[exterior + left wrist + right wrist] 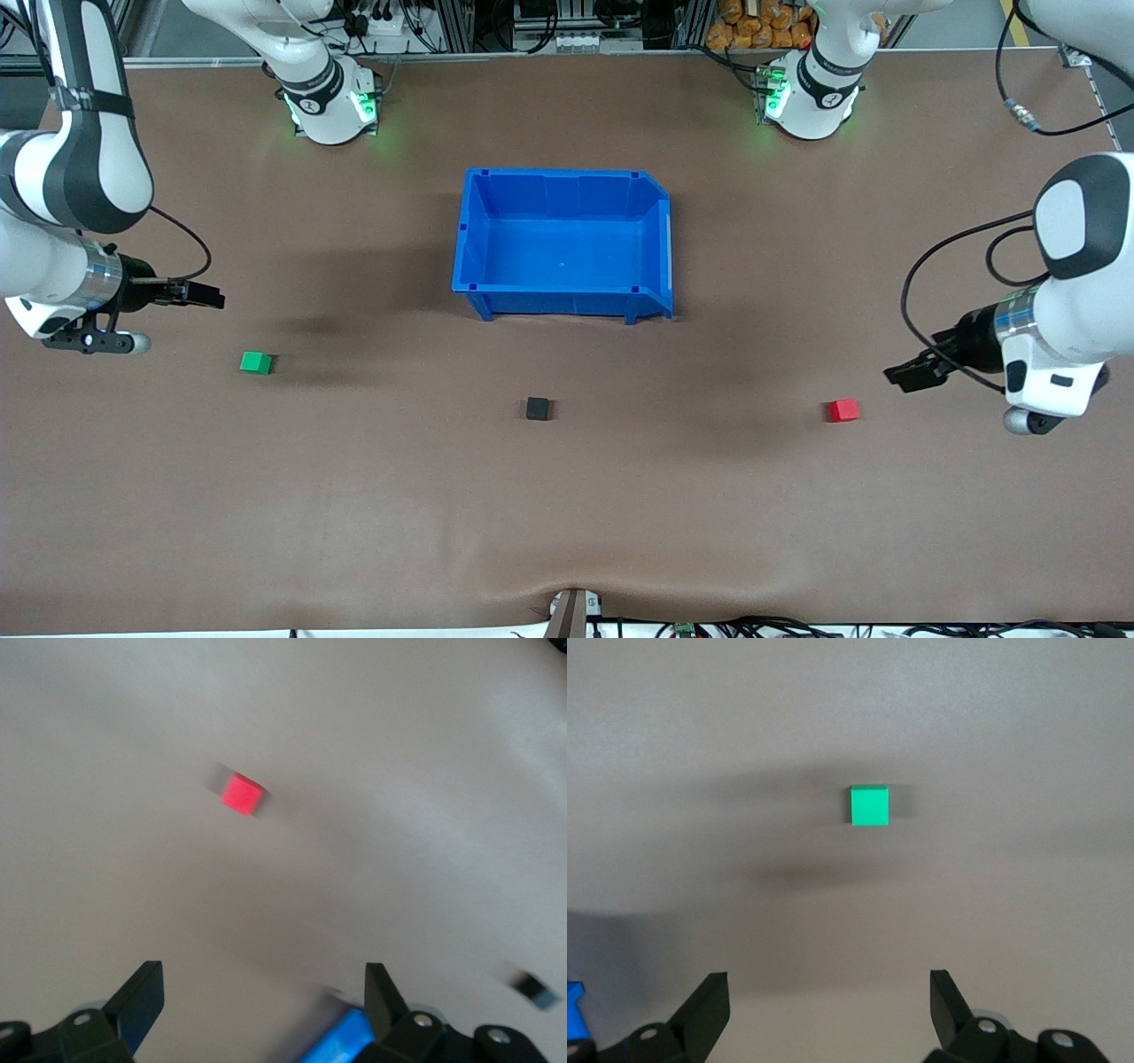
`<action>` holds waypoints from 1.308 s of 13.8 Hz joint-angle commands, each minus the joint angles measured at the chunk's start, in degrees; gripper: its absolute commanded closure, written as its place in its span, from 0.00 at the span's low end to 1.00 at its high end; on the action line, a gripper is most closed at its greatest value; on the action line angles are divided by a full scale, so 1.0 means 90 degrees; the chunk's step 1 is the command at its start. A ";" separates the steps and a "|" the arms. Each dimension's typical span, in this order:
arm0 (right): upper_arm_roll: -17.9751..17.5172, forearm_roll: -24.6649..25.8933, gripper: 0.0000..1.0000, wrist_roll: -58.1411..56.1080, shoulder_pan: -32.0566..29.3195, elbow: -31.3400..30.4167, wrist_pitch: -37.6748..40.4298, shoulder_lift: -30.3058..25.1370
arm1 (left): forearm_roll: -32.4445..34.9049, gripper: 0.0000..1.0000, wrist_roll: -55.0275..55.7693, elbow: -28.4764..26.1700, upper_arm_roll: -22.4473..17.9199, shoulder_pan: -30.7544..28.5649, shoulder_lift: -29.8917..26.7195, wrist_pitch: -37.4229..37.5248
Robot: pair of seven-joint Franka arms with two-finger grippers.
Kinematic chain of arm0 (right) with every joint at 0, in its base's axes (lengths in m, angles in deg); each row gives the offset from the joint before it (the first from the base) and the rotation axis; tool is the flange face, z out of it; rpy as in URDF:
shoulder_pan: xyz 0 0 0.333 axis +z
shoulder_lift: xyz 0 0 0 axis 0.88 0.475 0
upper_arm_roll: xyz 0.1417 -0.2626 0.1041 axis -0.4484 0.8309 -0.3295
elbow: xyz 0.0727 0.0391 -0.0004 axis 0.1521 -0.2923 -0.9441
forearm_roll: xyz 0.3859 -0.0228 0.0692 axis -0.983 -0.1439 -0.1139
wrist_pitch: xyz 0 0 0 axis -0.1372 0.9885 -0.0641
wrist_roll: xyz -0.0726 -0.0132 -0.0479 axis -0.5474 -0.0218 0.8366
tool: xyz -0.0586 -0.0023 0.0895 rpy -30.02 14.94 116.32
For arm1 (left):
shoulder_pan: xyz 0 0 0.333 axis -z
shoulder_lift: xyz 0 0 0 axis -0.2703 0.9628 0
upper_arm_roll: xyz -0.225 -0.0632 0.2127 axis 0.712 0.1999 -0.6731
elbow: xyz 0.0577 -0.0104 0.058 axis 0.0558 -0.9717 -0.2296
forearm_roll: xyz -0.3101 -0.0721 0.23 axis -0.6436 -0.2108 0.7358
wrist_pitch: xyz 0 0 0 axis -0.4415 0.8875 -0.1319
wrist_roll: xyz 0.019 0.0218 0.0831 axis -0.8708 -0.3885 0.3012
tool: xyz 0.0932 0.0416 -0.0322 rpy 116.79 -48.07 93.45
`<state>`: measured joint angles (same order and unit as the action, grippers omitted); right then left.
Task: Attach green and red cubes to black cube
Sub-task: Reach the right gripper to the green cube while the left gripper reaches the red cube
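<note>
The black cube sits mid-table, nearer the front camera than the blue bin. The green cube lies toward the right arm's end; it also shows in the right wrist view. The red cube lies toward the left arm's end; it also shows in the left wrist view, where the black cube shows too. My right gripper is open and empty, above the table beside the green cube. My left gripper is open and empty, above the table beside the red cube.
A blue bin, empty, stands mid-table, farther from the front camera than the cubes. The arms' bases stand along the table's back edge. The brown table lies bare round the cubes.
</note>
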<state>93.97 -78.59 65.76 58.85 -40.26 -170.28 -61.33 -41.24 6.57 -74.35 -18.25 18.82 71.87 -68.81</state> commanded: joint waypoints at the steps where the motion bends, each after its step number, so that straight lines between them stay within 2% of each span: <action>1: -0.0081 -0.0045 0.00 -0.0089 -0.0109 -0.0177 -0.0187 0.0007 | -0.0518 0.00 0.0439 0.0214 -0.0060 -0.0124 0.0437 -0.0166; 7: -0.0081 -0.0045 0.00 -0.0148 -0.0109 -0.0705 -0.1027 0.0095 | -0.0499 0.00 0.2128 0.0204 -0.0080 -0.0153 0.1140 -0.0322; 11: -0.0101 -0.0045 0.00 -0.0157 -0.0012 -0.0774 -0.1203 0.0202 | -0.0479 0.00 0.2267 0.0204 -0.0274 -0.0163 0.1765 -0.0741; 15: -0.0091 -0.0045 0.00 -0.0148 0.0037 -0.0774 -0.1262 0.0309 | -0.0480 0.00 0.2014 0.0184 -0.0334 -0.0368 0.2195 -0.1084; 18: -0.0091 -0.0045 0.00 -0.0157 0.0027 -0.0774 -0.1486 0.0543 | 0.0259 0.00 -0.0060 0.0155 -0.0324 -0.0203 0.2235 -0.1114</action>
<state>93.12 -78.59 64.93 59.17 -47.20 -182.25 -57.86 -42.76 14.64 -74.08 -20.92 15.46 91.85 -79.00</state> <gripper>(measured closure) 0.000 0.000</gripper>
